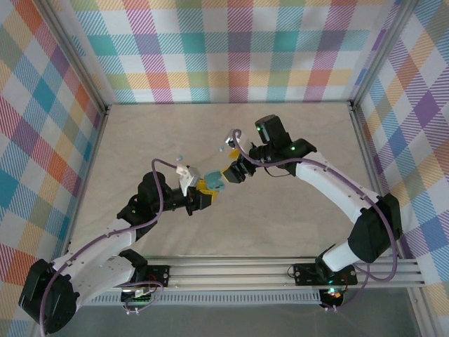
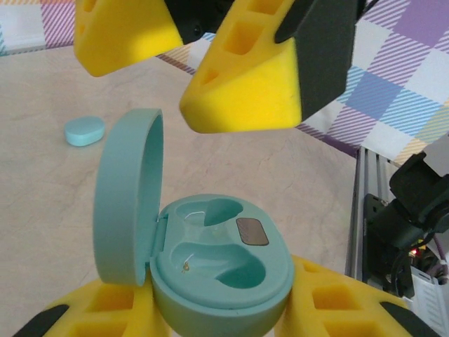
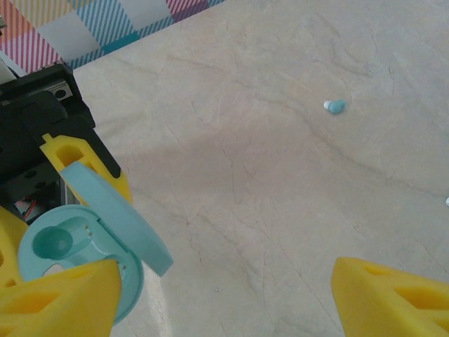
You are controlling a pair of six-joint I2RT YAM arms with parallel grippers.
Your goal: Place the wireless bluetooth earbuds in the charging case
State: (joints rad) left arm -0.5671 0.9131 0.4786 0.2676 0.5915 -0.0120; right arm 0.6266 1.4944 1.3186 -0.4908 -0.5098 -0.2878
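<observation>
My left gripper (image 1: 205,188) is shut on the base of a pale teal charging case (image 2: 221,256). The case's lid (image 2: 130,196) stands open to the left and both wells are empty. The case also appears at the lower left of the right wrist view (image 3: 84,239). My right gripper (image 1: 235,173) hangs just above and beyond the case, open with nothing between its yellow fingers (image 2: 238,91). One tiny earbud (image 3: 335,106) lies on the table farther off, and a small pale blue rounded disc lies beyond the lid. Two such bits (image 1: 180,158) (image 1: 222,149) lie behind the grippers.
The pale stone-patterned tabletop (image 1: 295,133) stretches to checked walls (image 1: 224,49) on three sides. An aluminium rail (image 1: 280,270) runs along the near edge by the arm bases. Purple cables (image 1: 163,189) loop off both arms.
</observation>
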